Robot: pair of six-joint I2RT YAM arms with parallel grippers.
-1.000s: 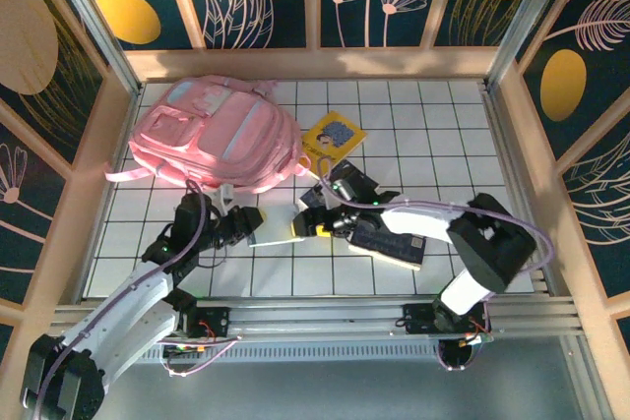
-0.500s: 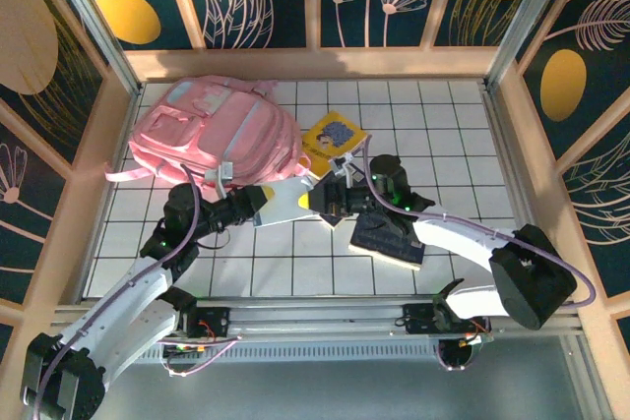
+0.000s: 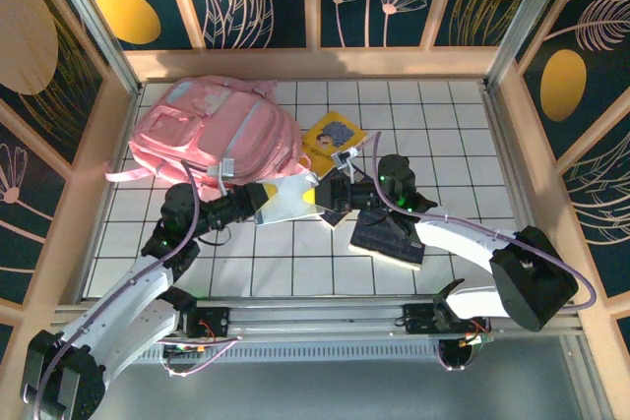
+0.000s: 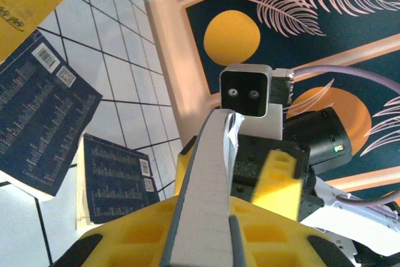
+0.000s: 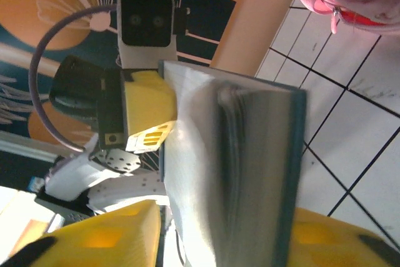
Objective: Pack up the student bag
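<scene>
Gridded table: left end effector tight on book, right end effector closing on it, between student bag, dark books

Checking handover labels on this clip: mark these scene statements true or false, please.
1. The large soft pink fabric backpack lies at the table's far left. True.
2. The left pincer grips a pale rectangular book. True.
3. The thin yellow square book sits inside the backpack. False: it lies on the tiles beside it.
4. The right pincer hangs well away from the pale book. False: its fingers are closing on that book's other end.
5. Two dark blue paperback books lie on the table. True.
</scene>
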